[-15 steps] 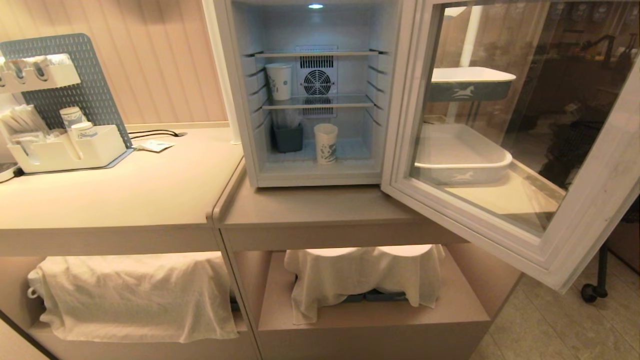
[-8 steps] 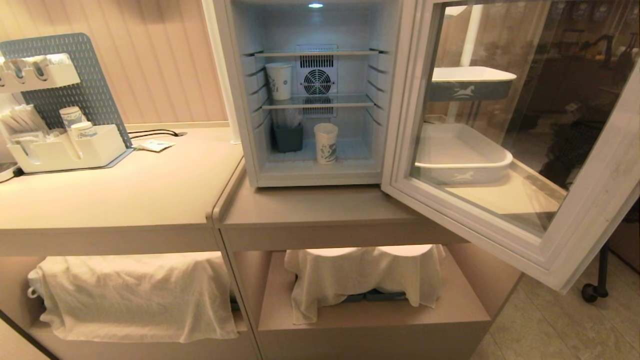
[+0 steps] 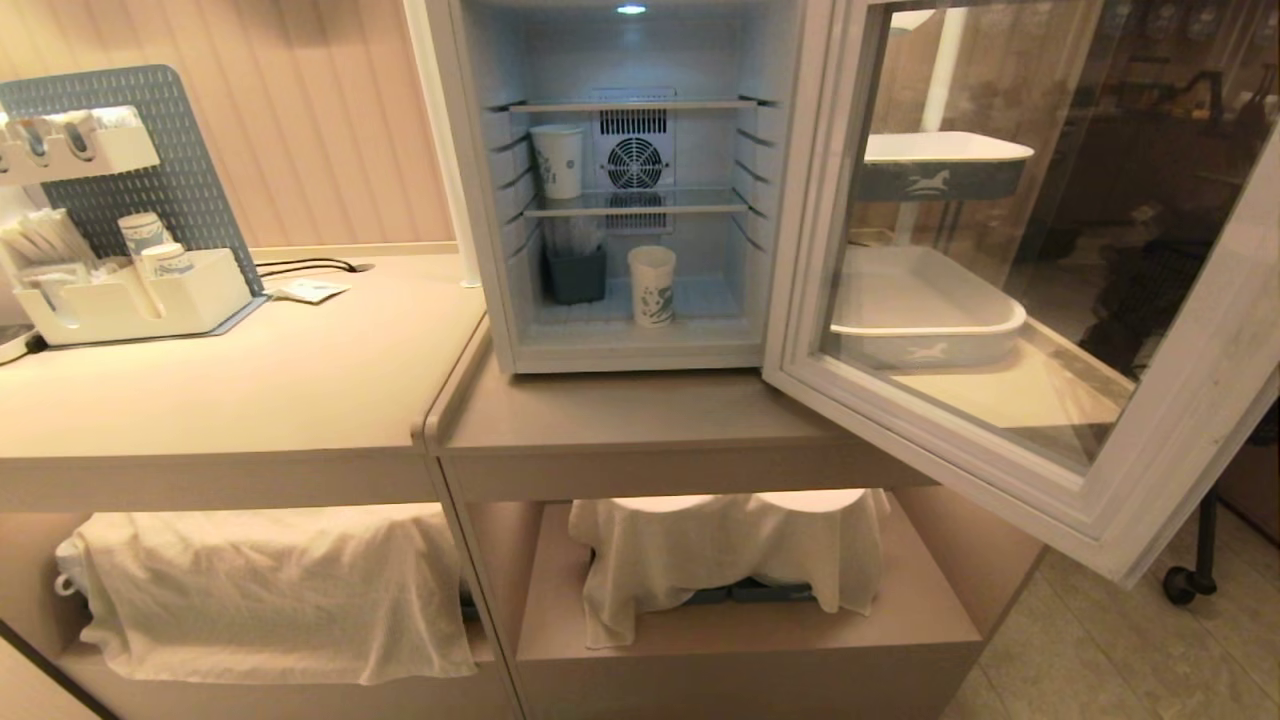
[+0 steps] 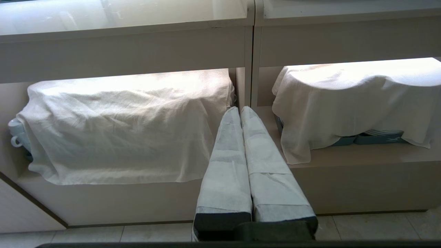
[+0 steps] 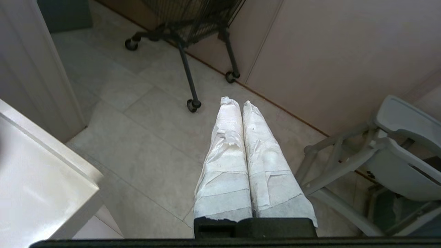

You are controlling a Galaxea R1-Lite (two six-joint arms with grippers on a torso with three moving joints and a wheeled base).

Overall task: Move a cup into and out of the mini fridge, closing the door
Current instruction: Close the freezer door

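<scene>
Nothing has shifted in the white mini fridge [image 3: 620, 190] – patterned paper cup [image 3: 651, 286] inside, glass door [image 3: 1010, 260] open; both grippers' jaws closed, empty – closing awaits.

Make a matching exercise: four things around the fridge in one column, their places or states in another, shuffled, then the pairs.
1. door
2. cup
3. dark bin
4. left gripper

A. shut, in front of the cloth-covered low shelves
B. swung open
C. fridge floor, near the middle
D. fridge floor, left side

Pairs: 1-B, 2-C, 3-D, 4-A
</scene>
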